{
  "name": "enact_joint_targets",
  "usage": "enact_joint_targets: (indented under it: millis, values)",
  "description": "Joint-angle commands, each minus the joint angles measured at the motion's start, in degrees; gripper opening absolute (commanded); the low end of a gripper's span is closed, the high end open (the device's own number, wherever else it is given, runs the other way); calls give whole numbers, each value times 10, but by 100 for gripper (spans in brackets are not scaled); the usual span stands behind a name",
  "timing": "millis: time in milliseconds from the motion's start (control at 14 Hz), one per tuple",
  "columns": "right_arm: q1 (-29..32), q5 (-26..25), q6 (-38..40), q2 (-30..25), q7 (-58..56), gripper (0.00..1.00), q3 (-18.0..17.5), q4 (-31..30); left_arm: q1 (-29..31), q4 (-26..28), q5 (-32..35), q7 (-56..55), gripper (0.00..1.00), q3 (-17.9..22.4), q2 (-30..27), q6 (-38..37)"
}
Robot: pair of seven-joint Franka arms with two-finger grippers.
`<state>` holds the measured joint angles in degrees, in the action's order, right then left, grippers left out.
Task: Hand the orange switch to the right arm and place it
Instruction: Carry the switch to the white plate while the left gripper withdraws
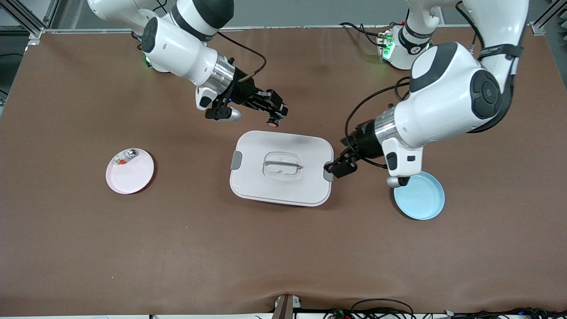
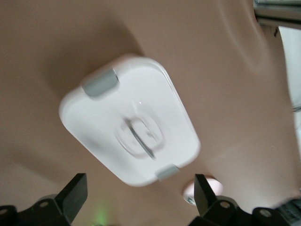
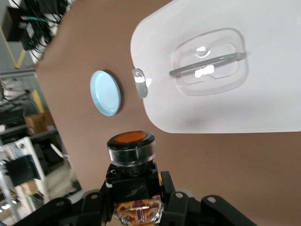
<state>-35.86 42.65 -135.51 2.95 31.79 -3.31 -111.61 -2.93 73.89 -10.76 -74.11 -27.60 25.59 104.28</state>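
My right gripper [image 1: 274, 116] is shut on the orange switch [image 1: 272, 122], a stubby black part with a round orange face. It holds the switch over the table beside the white lidded box [image 1: 281, 177]. In the right wrist view the switch [image 3: 131, 149] sits between the fingers of my right gripper [image 3: 134, 181], orange face outward. My left gripper [image 1: 339, 167] is open and empty, high above the box's grey clip at the left arm's end. In the left wrist view its fingers [image 2: 75, 194] stand wide apart with nothing between them.
A pink plate [image 1: 133, 175] holding a small white-grey piece [image 1: 124, 158] lies toward the right arm's end. A light blue plate [image 1: 421, 199] lies under the left arm's wrist. The box [image 2: 129, 117] also shows in the left wrist view.
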Motion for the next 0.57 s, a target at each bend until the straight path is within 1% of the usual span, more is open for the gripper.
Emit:
enact_joint_targets:
  millis: [0,71,214,357,429,500]
  values:
    - [29,-76,87,-43,-26,0,-4,-4,24,12,92,98,100,-1,-19,-52]
    - [43,-112,133,-53,-63,0,-3,-3,32,12,107,144,100,2,-23,-69]
    - [73,-147,239,-75,-145,0,1,3,57,13,145,234,100,2,-34,-85]
    - [117,-195,311,-104,-226,0,0,2,89,13,180,329,100,3,-39,-120]
    - [129,-234,345,-114,-282,0,1,2,100,13,204,375,100,3,-43,-126]
    - [141,-291,370,-126,-345,0,1,2,108,12,224,405,100,2,-44,-131]
